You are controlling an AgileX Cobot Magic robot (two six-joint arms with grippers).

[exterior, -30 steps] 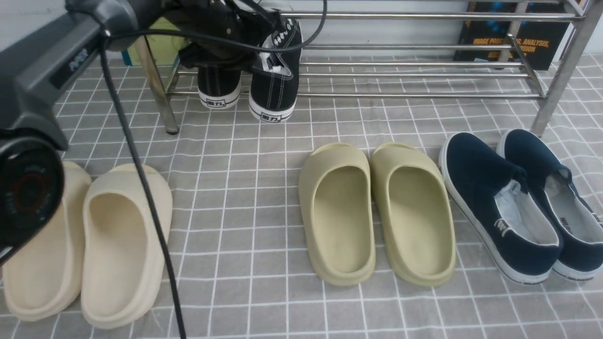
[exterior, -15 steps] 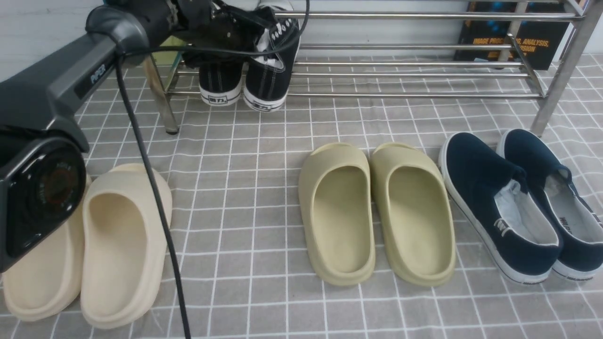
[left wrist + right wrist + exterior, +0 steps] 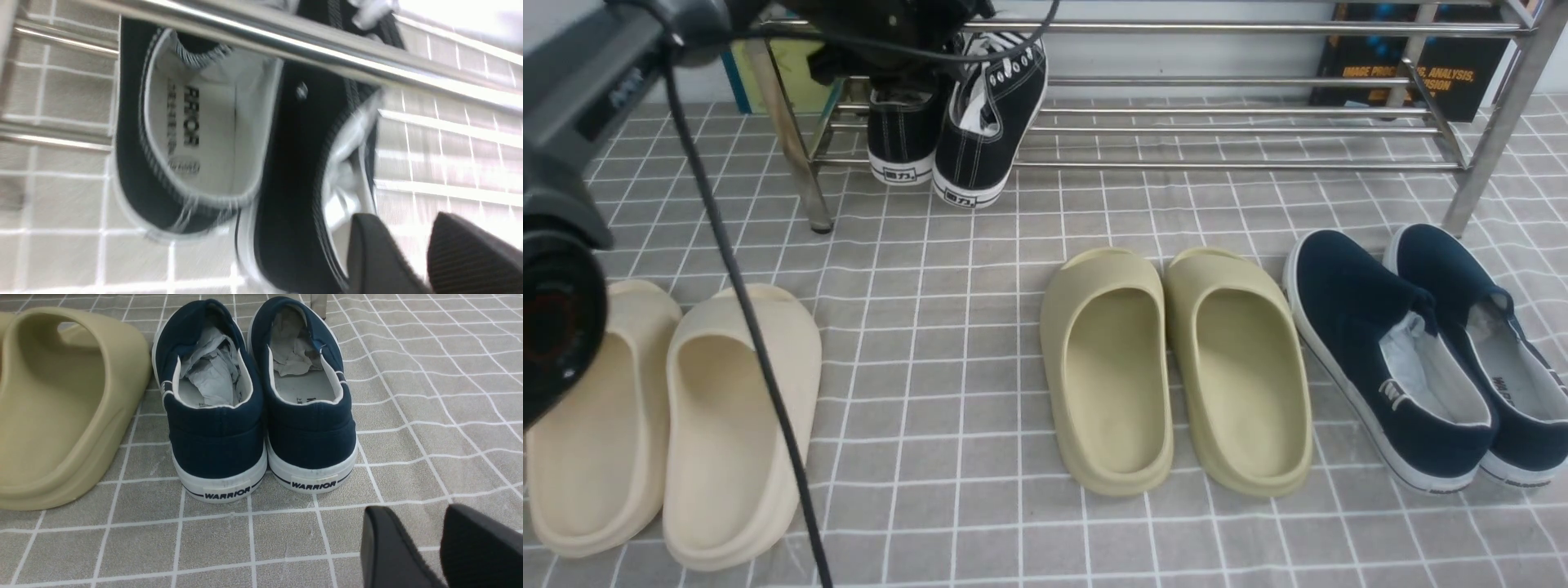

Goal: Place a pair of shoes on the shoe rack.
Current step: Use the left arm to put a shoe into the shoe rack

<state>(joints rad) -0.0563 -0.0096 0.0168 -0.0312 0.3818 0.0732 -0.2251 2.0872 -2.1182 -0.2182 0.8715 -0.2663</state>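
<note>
Two black sneakers stand toes-in on the lowest tier of the silver shoe rack, at its left end. The left sneaker sits straight. The right sneaker lies tilted, its heel hanging past the front bar. My left arm reaches over them at the top left. In the left wrist view my left gripper is open beside the right sneaker, with only cloth between its fingers. My right gripper hangs open above the floor cloth, by the heels of the navy shoes.
On the grey checked cloth lie cream slides, olive slides and navy slip-ons. A dark book leans behind the rack's right end. The left arm's black cable hangs across the cream slides.
My left gripper has opened, risen a little and begun to close again beside the right sneaker. That sneaker was shifted left towards the other sneaker and has settled tilted. The right arm's side looks unchanged.
</note>
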